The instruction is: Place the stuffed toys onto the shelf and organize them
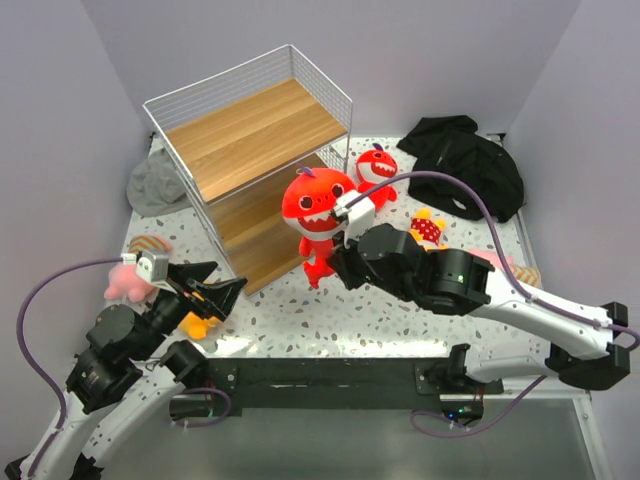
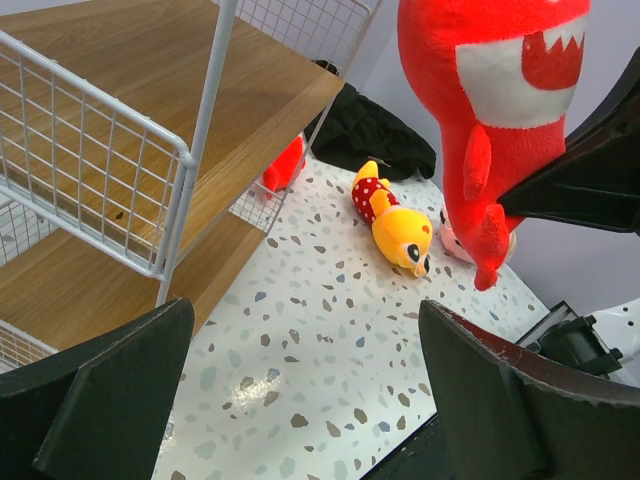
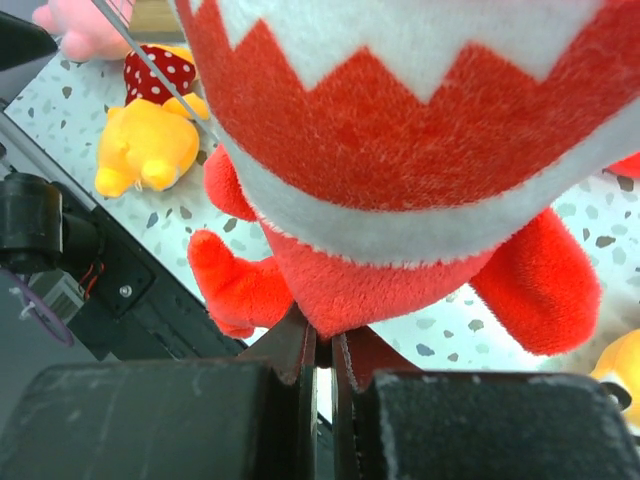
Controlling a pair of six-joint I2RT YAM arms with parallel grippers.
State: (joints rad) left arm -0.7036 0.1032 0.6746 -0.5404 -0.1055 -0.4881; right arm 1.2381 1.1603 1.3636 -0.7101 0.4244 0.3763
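Arms, top view: closest to lens. My L claw (image 1: 222, 280) is spread wide, holds nothing, high over table (image 1: 300, 312), w/ a doll (image 1: 198, 325) partly hidden under it and a pink toy (image 1: 125, 283) just beside. My R claw (image 1: 345, 262) pinches shark (image 1: 318, 200) at its lower body, upright, just in front of shelf (image 1: 250, 130). 2nd shark (image 1: 377, 165) sits by shelf's right side; 2nd doll (image 1: 428, 230) lies near R arm.

L wrist view: fingers (image 2: 110, 400) far apart at bottom; shark (image 2: 490, 100) upper right, 2nd doll (image 2: 395, 220) on table beyond, shelf (image 2: 200, 100) at left.

R wrist view: fingers (image 3: 290, 350) pressed nearly together on a fold of shark (image 3: 400, 150) underside; doll (image 3: 150, 140) and pink toy (image 3: 80, 30) upper left.
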